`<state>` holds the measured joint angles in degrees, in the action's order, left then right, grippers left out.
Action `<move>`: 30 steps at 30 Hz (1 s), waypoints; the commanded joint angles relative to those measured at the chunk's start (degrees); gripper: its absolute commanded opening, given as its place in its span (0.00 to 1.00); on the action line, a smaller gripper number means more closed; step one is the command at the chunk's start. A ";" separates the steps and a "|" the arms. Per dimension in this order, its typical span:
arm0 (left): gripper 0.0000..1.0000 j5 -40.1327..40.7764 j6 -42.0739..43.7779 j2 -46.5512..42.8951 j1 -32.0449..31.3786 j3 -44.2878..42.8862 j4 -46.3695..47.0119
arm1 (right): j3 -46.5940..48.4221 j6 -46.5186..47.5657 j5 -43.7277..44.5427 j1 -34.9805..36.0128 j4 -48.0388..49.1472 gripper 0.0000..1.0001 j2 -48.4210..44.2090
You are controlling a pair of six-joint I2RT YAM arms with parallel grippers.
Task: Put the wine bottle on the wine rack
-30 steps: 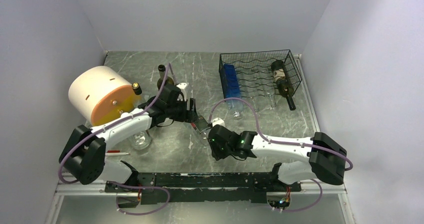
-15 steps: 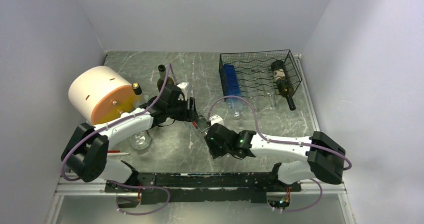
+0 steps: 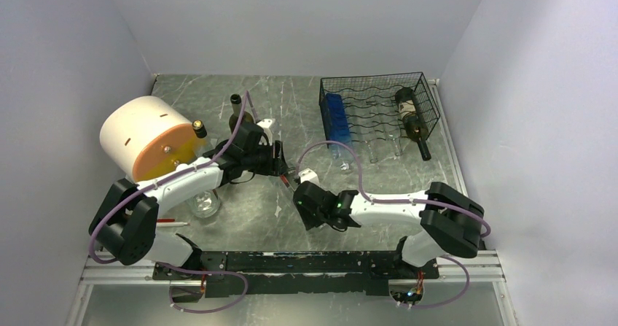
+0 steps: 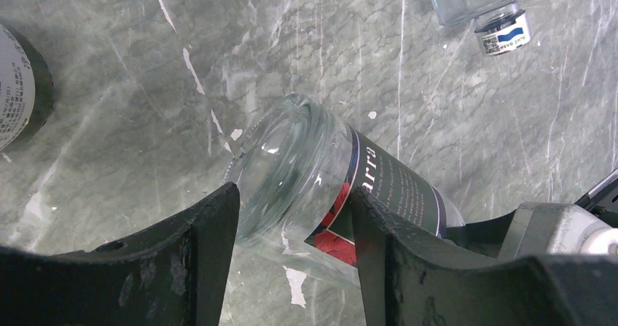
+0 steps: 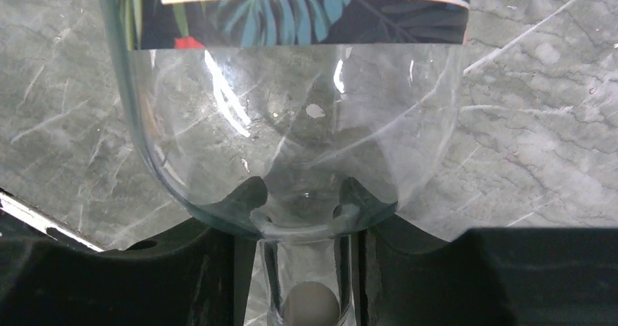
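Two grippers at wine bottle (image 4: pixel 321 173), left fingers (image 4: pixel 197 260) part open over base, right fingers (image 5: pixel 208 271) pinching neck

Our arms (image 3: pixel 182 176) wear white shells with black joints and looping purple cables (image 3: pixel 331 149); left gripper (image 4: pixel 291 202) and right gripper (image 5: pixel 302 253) carry matte black fingers (image 4: pixel 182 268).

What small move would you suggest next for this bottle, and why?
Probably tighten the right end effector on the clear wine bottle's neck: its fingers flank it, perhaps loosely, the left end effector is over the base, and the wine rack lies rightward.
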<state>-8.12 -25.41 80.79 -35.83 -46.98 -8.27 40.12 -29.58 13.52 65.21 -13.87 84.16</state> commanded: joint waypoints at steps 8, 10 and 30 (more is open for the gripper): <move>0.61 -3.52 1.14 -1.01 -0.05 1.64 -2.03 | -2.15 -1.98 7.30 -0.14 7.02 0.00 0.79; 0.63 -3.11 1.15 -1.72 -0.03 1.46 -2.53 | -3.72 -2.14 7.48 -0.09 7.73 0.00 -0.66; 0.79 3.41 1.12 -12.45 -0.04 -6.03 -9.31 | -5.07 4.05 5.11 -0.15 11.76 0.00 -13.20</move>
<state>-6.66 -24.23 71.07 -35.70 -50.85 -16.12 34.30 -26.89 14.90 65.25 -11.66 76.20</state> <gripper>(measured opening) 0.791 0.393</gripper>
